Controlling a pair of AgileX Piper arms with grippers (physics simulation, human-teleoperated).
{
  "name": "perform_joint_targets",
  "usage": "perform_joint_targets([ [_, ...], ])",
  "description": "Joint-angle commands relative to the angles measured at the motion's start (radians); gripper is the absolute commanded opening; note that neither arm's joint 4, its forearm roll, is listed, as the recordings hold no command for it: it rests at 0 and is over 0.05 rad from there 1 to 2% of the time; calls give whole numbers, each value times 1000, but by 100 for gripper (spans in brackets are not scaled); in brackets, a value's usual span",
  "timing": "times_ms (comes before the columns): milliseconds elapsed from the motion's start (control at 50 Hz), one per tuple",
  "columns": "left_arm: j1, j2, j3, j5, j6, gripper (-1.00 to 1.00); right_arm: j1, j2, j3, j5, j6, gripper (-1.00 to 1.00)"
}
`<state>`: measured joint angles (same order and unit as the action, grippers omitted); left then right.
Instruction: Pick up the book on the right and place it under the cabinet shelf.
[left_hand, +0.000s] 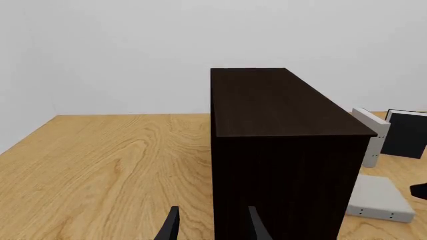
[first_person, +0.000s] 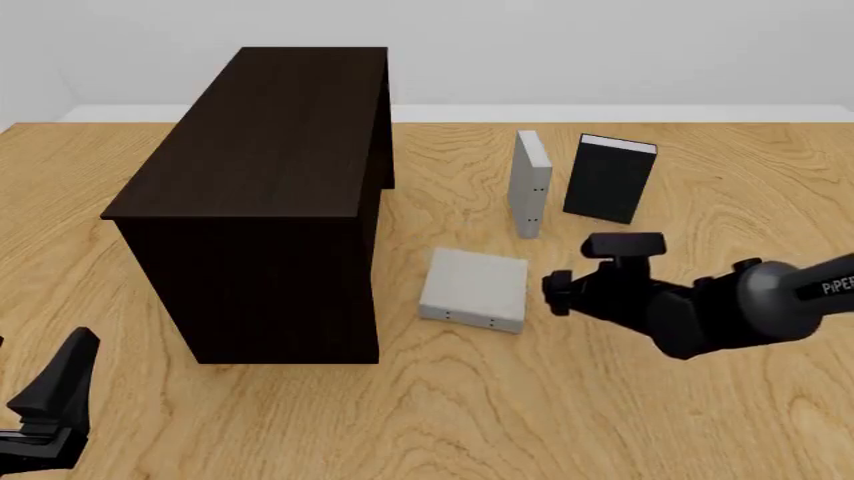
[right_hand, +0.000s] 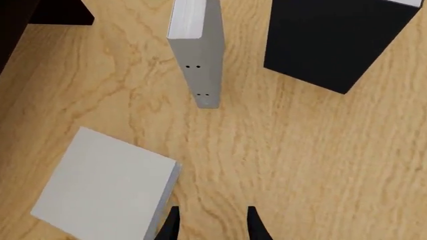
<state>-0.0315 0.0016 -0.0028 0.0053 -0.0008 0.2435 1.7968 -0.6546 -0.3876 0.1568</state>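
book (first_person: 474, 288) lies flat among three (two grey, one black (first_person: 609, 179)); both tools (right_hand: 209, 222) (left_hand: 211, 225) released.

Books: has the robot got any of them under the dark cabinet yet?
Not yet. Done: nothing. The flat grey book, upright grey book and black book all sit on the table, outside the cabinet. In hand: the right pincer, open and empty, is poised beside the flat grey book. Left: gripping, lifting, and tucking it under the cabinet.
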Motion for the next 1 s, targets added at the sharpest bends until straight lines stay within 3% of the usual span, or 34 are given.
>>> perform_joint_targets([
  [20, 0, 0, 0, -1, 0, 100, 12, 40, -5, -23, 10, 100],
  [1000, 0, 0, 0, 0, 0, 100, 117, 120, -88, -21, 44, 100],
])
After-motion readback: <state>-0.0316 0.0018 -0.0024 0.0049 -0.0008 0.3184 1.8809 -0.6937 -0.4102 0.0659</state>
